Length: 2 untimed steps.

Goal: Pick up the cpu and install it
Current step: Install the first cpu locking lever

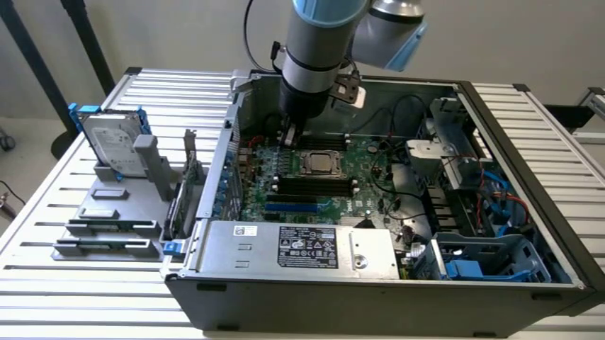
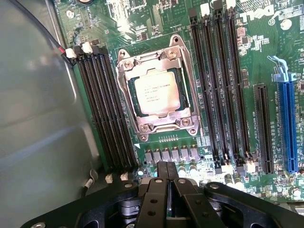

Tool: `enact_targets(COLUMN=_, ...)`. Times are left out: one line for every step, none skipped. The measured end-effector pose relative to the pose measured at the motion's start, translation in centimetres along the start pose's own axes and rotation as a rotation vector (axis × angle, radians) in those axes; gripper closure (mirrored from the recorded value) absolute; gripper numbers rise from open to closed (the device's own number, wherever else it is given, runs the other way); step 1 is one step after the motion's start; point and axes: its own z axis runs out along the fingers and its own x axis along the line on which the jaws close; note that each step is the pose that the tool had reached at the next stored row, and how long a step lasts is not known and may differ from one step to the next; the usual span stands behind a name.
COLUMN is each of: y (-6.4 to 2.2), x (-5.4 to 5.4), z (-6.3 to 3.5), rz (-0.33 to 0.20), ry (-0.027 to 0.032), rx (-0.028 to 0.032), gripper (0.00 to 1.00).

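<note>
The cpu (image 2: 156, 92) is a silver-grey square chip lying flat in the metal-framed socket (image 2: 183, 121) on the green motherboard. In the exterior view the cpu (image 1: 321, 163) sits mid-board inside the open computer case. My gripper (image 1: 288, 134) hangs just above the board, toward the exterior view's left of the socket and a little behind it. In the wrist view my gripper (image 2: 167, 165) has its black fingers pressed together with nothing between them, a short way off the socket's edge and not touching the chip.
Black memory slots (image 2: 102, 109) flank the socket on both sides, and a blue expansion slot (image 2: 289, 123) lies beyond. The case wall (image 1: 229, 142) stands close to the gripper. A power supply (image 1: 302, 248) fills the case's front. A hard drive (image 1: 112, 145) stands on a grey rack outside.
</note>
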Motion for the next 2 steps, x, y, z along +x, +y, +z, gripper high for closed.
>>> enact_targets(y=0.00, x=0.00, z=0.00, rz=0.000, ry=0.0000, rx=0.0000, gripper=0.89)
enact_targets(y=0.00, x=0.00, z=0.00, rz=0.000, ry=0.0000, rx=0.0000, gripper=0.89)
